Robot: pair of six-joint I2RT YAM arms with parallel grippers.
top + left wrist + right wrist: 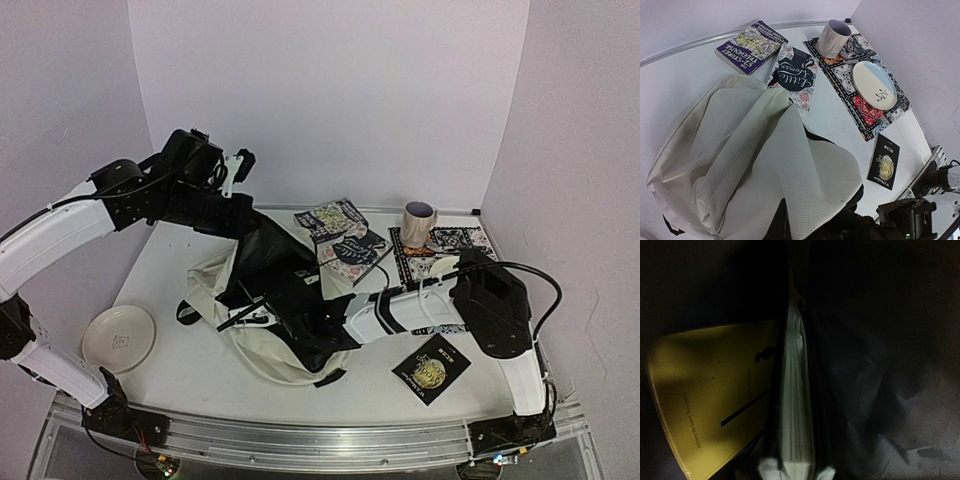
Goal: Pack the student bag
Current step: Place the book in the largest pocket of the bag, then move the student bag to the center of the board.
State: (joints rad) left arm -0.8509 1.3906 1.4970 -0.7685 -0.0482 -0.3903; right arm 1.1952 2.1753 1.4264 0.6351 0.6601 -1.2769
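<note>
The large cream fabric student bag (255, 358) lay slumped in the middle of the white surface (165, 265), with its black lining showing at the mouth. The left tool (238, 217) was pressed together on the bag's upper edge and held that fabric lifted above the rest, so the opening gaped. The right arm reached in from the right, and the bag hid its end from the overhead view.

In the right wrist view the right tool (795, 473) sat in the dark interior. It was pinching an edge-on book (795, 410), whose pale page block stood between the white fingertips (767, 471). A yellow book cover (710, 400) lay just beside it; whether it belonged to the same book could not be told.

Beyond the bag lay a purple paperback (750, 46) and a dark floral paperback (792, 75). Near them a grey mug (834, 36) and a pale oval plate (874, 85) stood on a red-blue patterned cloth mat (867, 117). A small black booklet (884, 161) lay near the right arm's base. A round cream plate (118, 338) sat to the bag's left.
</note>
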